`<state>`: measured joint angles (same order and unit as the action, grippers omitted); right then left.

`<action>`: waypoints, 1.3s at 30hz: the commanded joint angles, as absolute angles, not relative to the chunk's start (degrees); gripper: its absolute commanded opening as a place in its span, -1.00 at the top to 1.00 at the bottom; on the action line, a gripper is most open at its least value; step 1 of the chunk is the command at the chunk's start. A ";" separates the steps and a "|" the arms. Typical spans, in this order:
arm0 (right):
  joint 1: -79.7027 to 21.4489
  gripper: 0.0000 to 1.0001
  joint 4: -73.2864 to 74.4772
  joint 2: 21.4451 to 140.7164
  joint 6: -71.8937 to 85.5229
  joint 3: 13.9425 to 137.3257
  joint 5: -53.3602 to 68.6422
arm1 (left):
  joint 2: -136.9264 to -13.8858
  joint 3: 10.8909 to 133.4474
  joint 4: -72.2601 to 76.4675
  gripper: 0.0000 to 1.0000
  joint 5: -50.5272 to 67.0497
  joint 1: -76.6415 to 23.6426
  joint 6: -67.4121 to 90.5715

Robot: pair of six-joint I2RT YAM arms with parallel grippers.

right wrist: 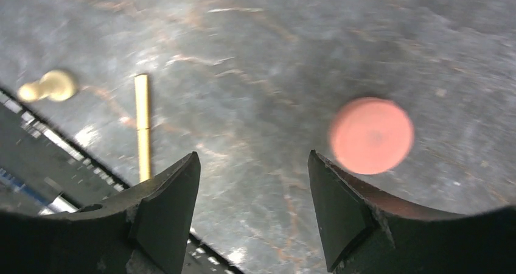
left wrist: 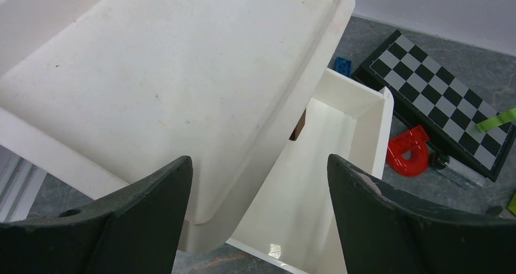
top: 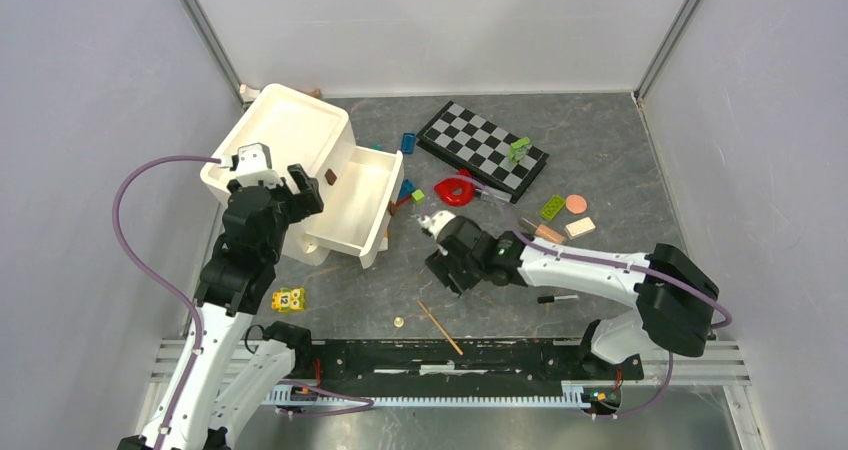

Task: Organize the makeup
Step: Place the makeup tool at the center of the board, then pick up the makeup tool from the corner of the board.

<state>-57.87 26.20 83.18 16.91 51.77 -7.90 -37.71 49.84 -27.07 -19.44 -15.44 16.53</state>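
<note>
We log jaws spread on both: left pincer (left wrist: pixel 258 164) over the white drawer box (left wrist: pixel 182 73); right pincer (right wrist: pixel 252 164) empty, blurred pink disc (right wrist: pixel 371 135) just beside.

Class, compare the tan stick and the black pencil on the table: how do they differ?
Colour: the stick is tan, the pencil black. Pose: the stick lies diagonally, the pencil almost level across the top view. Length: the stick looks longer than the pencil. Both are thin and lie on the table.
</note>
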 commanded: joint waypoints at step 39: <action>-75.32 0.81 23.86 92.44 28.37 55.55 -14.25 | -36.76 49.58 -25.22 -0.76 -20.69 -14.85 14.50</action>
